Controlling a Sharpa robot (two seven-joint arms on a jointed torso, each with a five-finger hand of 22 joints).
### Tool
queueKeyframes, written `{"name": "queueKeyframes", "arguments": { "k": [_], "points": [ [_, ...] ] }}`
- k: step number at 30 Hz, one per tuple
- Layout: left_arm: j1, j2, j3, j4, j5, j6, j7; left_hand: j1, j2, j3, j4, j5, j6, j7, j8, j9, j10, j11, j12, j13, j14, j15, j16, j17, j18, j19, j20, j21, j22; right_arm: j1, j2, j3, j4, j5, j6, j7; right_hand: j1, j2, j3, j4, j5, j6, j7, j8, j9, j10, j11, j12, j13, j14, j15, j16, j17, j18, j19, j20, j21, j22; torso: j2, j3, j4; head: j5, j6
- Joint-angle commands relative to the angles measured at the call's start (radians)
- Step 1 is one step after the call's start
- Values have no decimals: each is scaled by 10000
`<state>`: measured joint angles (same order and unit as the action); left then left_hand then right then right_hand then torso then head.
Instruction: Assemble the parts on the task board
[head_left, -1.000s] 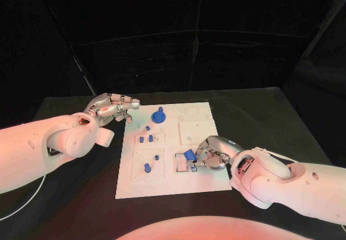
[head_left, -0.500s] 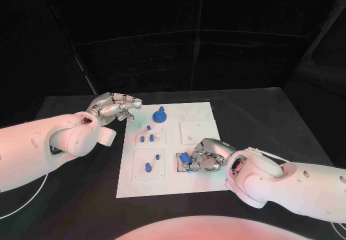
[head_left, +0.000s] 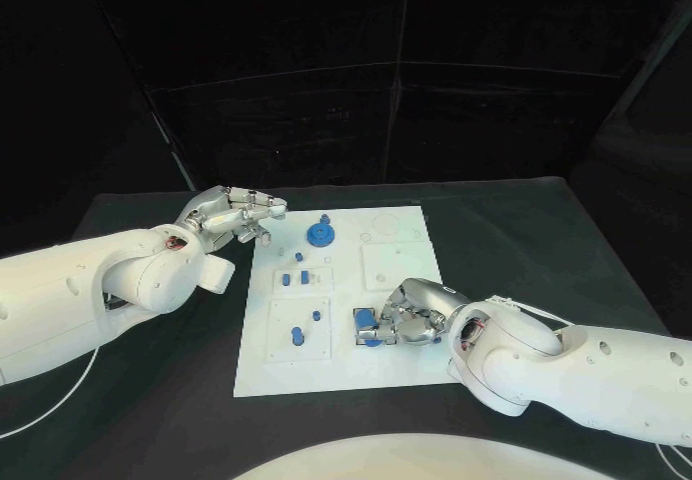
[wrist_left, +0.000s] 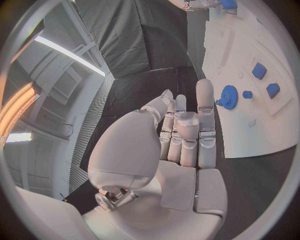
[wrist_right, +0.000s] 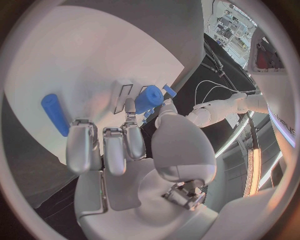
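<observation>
Item 1, black table (head_left: 577, 240): I am looking down at it from the head camera; it is carrying everything below.

Item 2, white rectangular task board (head_left: 404, 365): I am seeing it lying flat at the table's middle, with shallow recessed panels across its face.

Item 3, silver many-fingered right hand (head_left: 408, 320): I am holding it low over the board's near right part. Its fingers are pinching a short blue plastic block (head_left: 369, 322), which is sitting at a dark slot in the board. The right wrist view is showing the same block (wrist_right: 148, 99) caught between fingertips and thumb.

Item 4, silver many-fingered left hand (head_left: 231, 212): I am keeping it off the board, just beside its far left corner. Its fingers are lying close together, part curled, holding nothing.

Item 5, blue toothed gear wheel (head_left: 319, 234): it is sitting near the board's far edge.

Item 6, small blue pegs (head_left: 296, 279) and blue oblong pieces (head_left: 297, 336): they are resting in the left panels.

Handling note: I am judging the block light, rigid and smooth, so likely to slip or twist if squeezed off-centre. I am favouring a grip on its rounded opposite sides, high up, leaving the lower end free to enter the slot.
</observation>
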<state>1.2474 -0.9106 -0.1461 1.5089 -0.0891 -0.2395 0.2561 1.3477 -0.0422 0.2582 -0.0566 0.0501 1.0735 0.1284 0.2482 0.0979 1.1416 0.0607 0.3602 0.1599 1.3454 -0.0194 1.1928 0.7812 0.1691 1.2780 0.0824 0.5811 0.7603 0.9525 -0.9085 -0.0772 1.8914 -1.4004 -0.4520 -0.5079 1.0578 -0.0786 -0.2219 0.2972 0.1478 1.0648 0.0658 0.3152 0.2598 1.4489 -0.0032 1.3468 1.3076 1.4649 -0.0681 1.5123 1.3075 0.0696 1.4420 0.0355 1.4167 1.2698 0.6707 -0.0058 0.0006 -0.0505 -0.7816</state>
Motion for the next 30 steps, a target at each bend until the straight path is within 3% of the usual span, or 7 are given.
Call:
{"name": "queueKeyframes", "arguments": {
  "k": [1,9,15,18,20,23,30],
  "points": [
    [14,15,8,20,22,92,81,-62,60,11,48,-17,-62,18,35,-14,-69,-17,18,-6,-49,13,-30,9,114,-63,3,-68,-12,10,13,3,-6,-173,-176,83,-350,-231,291,3,-211,-49,66,-75,31,-60,12,-54,497,801,-23,-44,1263,-83,37,47,-3,-6,-1,2,4,-3,-9],
    [14,20,8,-13,22,123,82,-58,62,14,46,-17,-62,15,38,-14,-70,-19,21,-5,-44,12,-21,25,115,-63,3,-68,-12,10,-2,3,79,-436,-118,116,-956,-412,479,8,-469,-148,114,-175,65,-77,41,-92,515,814,10,-19,1326,-82,35,70,-2,4,-5,5,-20,14,4],
    [13,20,8,-26,22,134,81,-58,62,14,46,-17,-62,15,38,-14,-70,-19,21,-5,-44,12,-21,25,115,-63,3,-68,-12,10,-106,4,250,-560,-89,193,-954,-205,672,-15,-224,-83,100,-164,116,-54,31,-68,563,816,9,-16,1339,-89,52,77,19,47,-11,6,-24,17,14],
    [13,21,8,-29,22,138,80,-58,62,14,46,-17,-62,15,38,-14,-70,-19,21,-5,-44,12,-21,25,115,-63,3,-68,-12,10,-135,4,288,-670,-52,163,-88,155,982,-234,590,-20,72,-150,168,-28,6,-46,608,818,-10,-15,1349,-94,66,61,36,82,-9,2,-14,8,22],
    [13,25,8,-32,22,141,79,-58,62,14,46,-17,-62,15,38,-14,-70,-19,21,-5,-44,12,-21,25,115,-63,3,-68,-12,10,-121,4,270,-720,-19,126,546,322,1116,-427,795,36,47,-124,206,-10,-16,-31,638,819,-28,-14,1355,-97,75,47,46,105,-13,5,-15,9,26],
    [13,31,8,-35,22,145,78,-52,62,17,42,-17,-63,12,41,-14,-71,-21,24,-4,-42,11,-17,30,115,-63,3,-69,-12,10,-59,4,223,-688,27,26,1185,442,1190,-682,922,103,17,-82,257,11,-46,-15,671,822,-52,-10,1368,-98,78,24,48,113,-10,3,-16,10,34],
    [13,32,8,-32,22,150,74,-36,84,34,38,-16,-60,7,50,-12,-73,-26,30,-3,-40,9,-11,35,117,-62,3,-70,-11,10,101,4,87,-589,211,-267,1460,577,1184,-768,918,168,-8,-34,303,27,-68,-11,690,824,-69,-7,1379,-99,81,9,48,117,0,1,-16,21,47]
  ]
}}
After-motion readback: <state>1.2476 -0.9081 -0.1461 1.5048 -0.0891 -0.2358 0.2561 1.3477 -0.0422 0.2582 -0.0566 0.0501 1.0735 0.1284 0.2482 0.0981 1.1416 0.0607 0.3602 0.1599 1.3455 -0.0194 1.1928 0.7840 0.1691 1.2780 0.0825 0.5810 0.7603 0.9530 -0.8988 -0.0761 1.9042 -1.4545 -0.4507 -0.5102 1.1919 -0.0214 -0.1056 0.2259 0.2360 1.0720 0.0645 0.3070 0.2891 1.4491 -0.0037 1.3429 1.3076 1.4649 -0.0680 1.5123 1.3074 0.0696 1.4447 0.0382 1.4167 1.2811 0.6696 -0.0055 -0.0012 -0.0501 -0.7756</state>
